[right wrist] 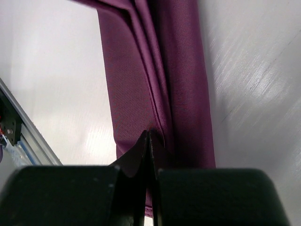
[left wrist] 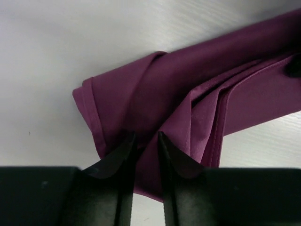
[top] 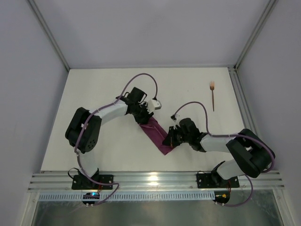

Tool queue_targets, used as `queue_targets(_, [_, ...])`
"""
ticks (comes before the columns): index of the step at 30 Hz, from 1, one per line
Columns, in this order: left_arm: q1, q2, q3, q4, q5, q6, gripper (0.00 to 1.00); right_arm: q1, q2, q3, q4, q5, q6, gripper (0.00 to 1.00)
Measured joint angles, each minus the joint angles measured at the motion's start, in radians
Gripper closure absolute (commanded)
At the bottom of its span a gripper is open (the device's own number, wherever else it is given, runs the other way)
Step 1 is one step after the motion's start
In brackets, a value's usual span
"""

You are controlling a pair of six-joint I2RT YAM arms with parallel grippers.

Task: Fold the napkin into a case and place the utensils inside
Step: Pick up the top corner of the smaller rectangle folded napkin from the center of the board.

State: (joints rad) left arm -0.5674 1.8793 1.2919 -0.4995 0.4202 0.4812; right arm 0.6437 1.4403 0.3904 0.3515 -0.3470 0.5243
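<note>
Holding the napkin (top: 157,134) by one end, we have it as a narrow, layered strip, already close to the shape of a case. It lies flat on the table (top: 94,94), running straight from one gripper to the other. The left gripper (left wrist: 146,136) is slightly open over the end where the folds gather. Its fingers (left wrist: 117,155) are drawn nearly together with no cloth caught between them, and the stacked hems fan out just beyond and to the right of the tips. The right gripper (right wrist: 148,134) is pressed tight at the opposite end, pinching a crease that runs away from its tips along the strip.

We judge the right gripper's grip is there to hold the layers in place, so a further fold or a smoothing pull will not let the soft cloth slump open. The pouch looks formed but not yet settled.

Only one utensil shows, the fork (top: 213,96). It lies well apart from the right gripper, out past it toward the table's far right edge, and is untouched. A metal rail (right wrist: 19,127) sits to the left of the right gripper's fingers. Loading remains undone.
</note>
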Motion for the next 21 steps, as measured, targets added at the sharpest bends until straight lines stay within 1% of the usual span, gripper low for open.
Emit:
queue_targets(2, [0.0,-0.036,-0.055,0.005,0.002,0.019,0.67,-0.001,0.0,0.003,-0.006,-0.001,-0.002,0.96])
queue_targets(5, [0.0,-0.091,-0.129,0.01,-0.007,0.041,0.66,-0.007,0.007,0.021,-0.032,-0.01,-0.011,0.96])
queue_targets(11, [0.0,-0.159,-0.19,0.039,-0.046,0.054,0.53,-0.031,0.042,0.063,-0.072,-0.058,-0.032,0.96])
queue_targets(16, [-0.001,-0.173,-0.18,0.107,-0.115,0.059,0.52,-0.044,0.065,0.079,-0.077,-0.094,-0.041,0.96])
queue_targets(21, [-0.016,-0.16,-0.18,0.15,-0.168,0.124,0.5,-0.05,0.075,0.087,-0.082,-0.113,-0.048,0.96])
